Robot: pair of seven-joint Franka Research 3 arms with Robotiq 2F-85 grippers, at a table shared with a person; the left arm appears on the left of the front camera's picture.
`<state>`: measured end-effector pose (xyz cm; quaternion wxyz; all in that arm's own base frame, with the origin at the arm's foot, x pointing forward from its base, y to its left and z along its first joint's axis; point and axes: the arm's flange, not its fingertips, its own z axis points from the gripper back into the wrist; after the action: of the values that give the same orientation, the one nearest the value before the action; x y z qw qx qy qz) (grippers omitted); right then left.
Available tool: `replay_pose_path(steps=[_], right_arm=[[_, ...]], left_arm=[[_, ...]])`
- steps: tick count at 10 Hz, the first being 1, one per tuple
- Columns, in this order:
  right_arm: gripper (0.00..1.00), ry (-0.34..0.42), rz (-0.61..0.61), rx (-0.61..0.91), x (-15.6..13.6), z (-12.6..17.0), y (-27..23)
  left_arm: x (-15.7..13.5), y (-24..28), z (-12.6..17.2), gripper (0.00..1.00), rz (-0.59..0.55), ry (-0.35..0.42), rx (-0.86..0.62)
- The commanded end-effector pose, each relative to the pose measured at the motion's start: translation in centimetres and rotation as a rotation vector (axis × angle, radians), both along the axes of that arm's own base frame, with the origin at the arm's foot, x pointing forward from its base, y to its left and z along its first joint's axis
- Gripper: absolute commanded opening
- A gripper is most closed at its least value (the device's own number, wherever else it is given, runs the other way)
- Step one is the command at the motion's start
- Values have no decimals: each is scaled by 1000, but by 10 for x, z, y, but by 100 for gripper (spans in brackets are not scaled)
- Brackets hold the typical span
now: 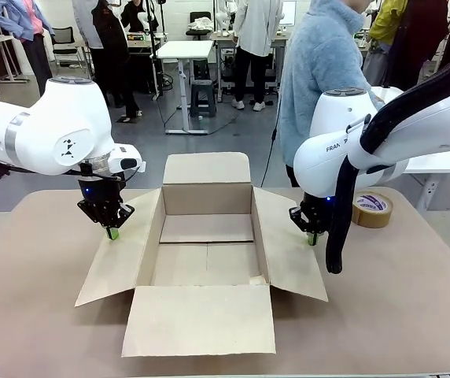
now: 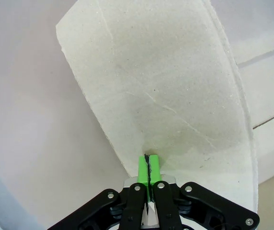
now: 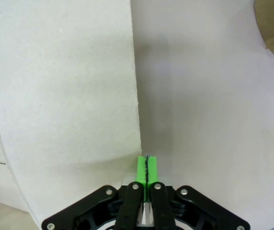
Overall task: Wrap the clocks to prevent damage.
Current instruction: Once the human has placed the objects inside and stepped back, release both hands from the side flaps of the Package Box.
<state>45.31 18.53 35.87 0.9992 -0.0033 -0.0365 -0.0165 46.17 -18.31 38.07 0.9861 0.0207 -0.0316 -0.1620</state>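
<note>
L side: white left arm comes in over the pale tan bench [image 1: 36, 315]. The left claw [image 1: 112, 230] points down w/ green pads pressed flat together, nothing btwn them. Its tip sits at the outer edge of the left flap [image 1: 119, 260] of the open brown cardboard box [image 1: 207, 197]. In the left wrist view the left claw [image 2: 147, 158] is at the flap's rim, w/ a shadow around the tip; can't tell if it's touching.

Centre: box stands w/ all four flaps folded out. Near flap [image 1: 201, 319] lies flat toward the robot, far flap [image 1: 207, 168] stands up. Inner floor shows two panels w/ a seam btwn.

R side: right claw [image 1: 312, 235] also points down, pads closed tight, holding nothing, at the outer edge of the right flap [image 1: 288, 252]. In the right wrist view, the right claw [image 3: 146, 160] sits right on the line where flap meets bench. Brown packing tape roll [image 1: 372, 209] lies flat on the bench just beyond the right arm, apart from the box. Person in light blue fleece [image 1: 319, 71] stands at the far side.
</note>
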Motion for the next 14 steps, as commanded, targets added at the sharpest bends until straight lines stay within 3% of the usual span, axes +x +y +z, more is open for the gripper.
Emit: replay_pose_path(steps=[1, 14], right_arm=[[1, -9, -14, -5, -1, -1, 1], [1, -9, -14, -5, -1, -1, 1]], left_arm=[[0, 1, 0, 0, 4, -6, 5], [0, 1, 0, 0, 4, -6, 5]])
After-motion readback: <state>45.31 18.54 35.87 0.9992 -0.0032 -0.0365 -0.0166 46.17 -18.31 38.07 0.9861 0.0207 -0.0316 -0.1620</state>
